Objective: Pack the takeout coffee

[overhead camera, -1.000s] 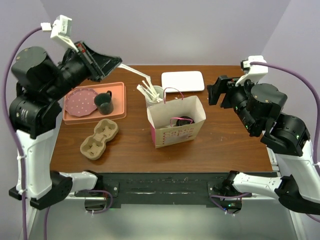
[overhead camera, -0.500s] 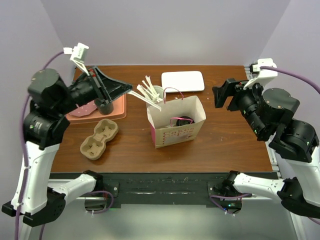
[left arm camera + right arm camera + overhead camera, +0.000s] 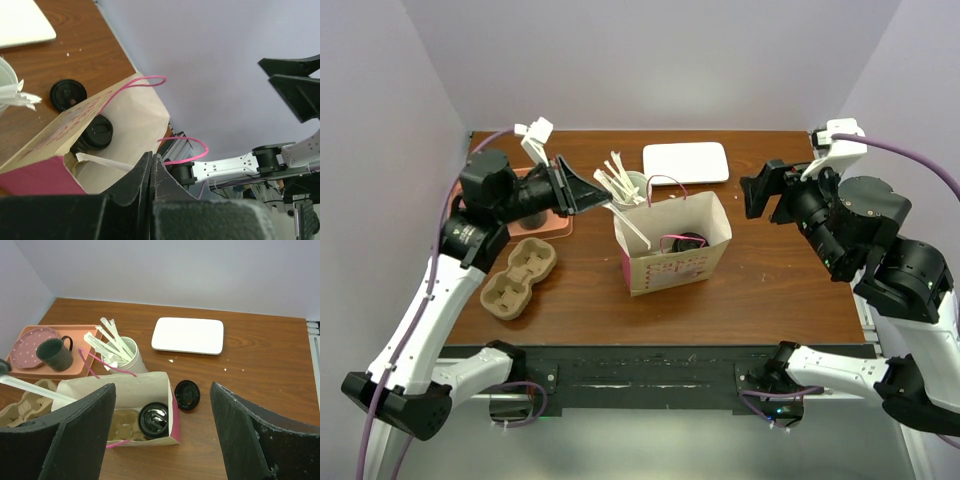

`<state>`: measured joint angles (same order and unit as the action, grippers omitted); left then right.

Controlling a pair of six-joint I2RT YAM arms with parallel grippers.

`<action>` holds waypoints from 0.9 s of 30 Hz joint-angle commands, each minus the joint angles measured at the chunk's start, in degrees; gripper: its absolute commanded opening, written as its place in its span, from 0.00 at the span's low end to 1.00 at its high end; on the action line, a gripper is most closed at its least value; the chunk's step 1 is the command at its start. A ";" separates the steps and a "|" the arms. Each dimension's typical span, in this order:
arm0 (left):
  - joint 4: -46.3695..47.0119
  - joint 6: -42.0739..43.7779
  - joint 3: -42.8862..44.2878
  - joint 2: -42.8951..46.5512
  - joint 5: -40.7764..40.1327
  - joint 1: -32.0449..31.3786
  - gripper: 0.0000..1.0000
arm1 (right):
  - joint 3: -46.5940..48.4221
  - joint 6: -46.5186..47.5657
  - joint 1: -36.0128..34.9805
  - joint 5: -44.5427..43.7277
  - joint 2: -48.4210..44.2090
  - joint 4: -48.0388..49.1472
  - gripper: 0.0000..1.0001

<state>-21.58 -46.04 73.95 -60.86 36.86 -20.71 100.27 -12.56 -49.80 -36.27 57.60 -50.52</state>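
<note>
The takeout coffee (image 3: 154, 420), a dark cup with a black lid, stands inside the open paper bag (image 3: 670, 262) with pink handles, mid-table. In the left wrist view the coffee's lid (image 3: 95, 134) shows deep in the bag (image 3: 135, 117). My left gripper (image 3: 601, 199) hovers just left of the bag's mouth, shut on a pale stirrer (image 3: 632, 228) that slants down into the bag. The stirrer (image 3: 102, 161) runs under the closed jaws of the left gripper (image 3: 151, 156). My right gripper (image 3: 766, 190) hangs open, well right of the bag and above the table, holding nothing.
Behind the bag stands a white cup of stirrers (image 3: 626, 184). A loose black lid (image 3: 187, 394) lies behind the bag. A white plate (image 3: 686, 161) sits at the back. A pink tray (image 3: 75, 371) holds a dark mug (image 3: 56, 354) and a spotted plate (image 3: 30, 345). A cardboard cup carrier (image 3: 518, 276) lies front left.
My left arm has swung down and to the right, carrying the stirrer from higher up to the bag's mouth. The right arm has barely shifted.
</note>
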 commanded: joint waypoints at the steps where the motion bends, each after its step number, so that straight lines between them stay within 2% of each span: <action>1: 7.61 -2.13 -7.50 1.45 2.25 -0.65 0.00 | -0.25 -0.71 0.14 0.59 -0.74 -0.37 0.80; 5: 9.01 -0.46 -10.84 0.83 2.95 -1.17 0.03 | -0.95 -0.98 0.14 -0.12 -1.44 -0.28 0.80; 8: 8.58 0.77 -10.59 -0.92 3.30 -1.35 0.14 | -1.30 -1.24 0.14 -0.29 -1.79 -0.19 0.80; 10: 6.74 2.78 -7.87 -2.59 3.22 -1.35 0.30 | -1.30 -1.33 0.14 -0.20 -1.62 -0.54 0.80; 14: -4.13 8.50 2.39 -5.14 -1.24 -1.26 0.50 | -1.13 -1.68 0.14 0.76 -1.27 -1.86 0.81; 17: -10.99 12.11 9.94 -6.72 -5.46 -1.26 0.60 | -0.43 -2.47 0.14 3.82 -0.04 -3.70 0.83; 19: -13.30 13.51 13.48 -7.43 -6.62 -1.26 0.76 | 0.36 -3.08 0.14 6.29 0.93 -4.93 0.90; 20: -14.44 13.87 16.11 -7.43 -6.89 -1.26 0.82 | 1.06 -3.61 0.14 8.56 1.54 -5.98 0.98; 21: -14.71 14.05 17.18 -7.34 -7.24 -1.26 0.98 | 1.24 -4.40 0.14 9.02 1.55 -6.25 0.98; 24: -13.14 14.66 18.60 -4.36 -8.47 -1.26 1.00 | 1.07 -8.88 0.14 10.69 0.93 -6.43 0.98; 27: -9.81 16.42 16.50 0.64 -11.37 -1.26 1.00 | -0.60 -13.71 0.23 10.53 -1.43 -4.59 0.98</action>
<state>-32.73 -33.23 90.48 -65.84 28.97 -21.89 99.70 -19.22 -49.80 -27.86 59.20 -56.47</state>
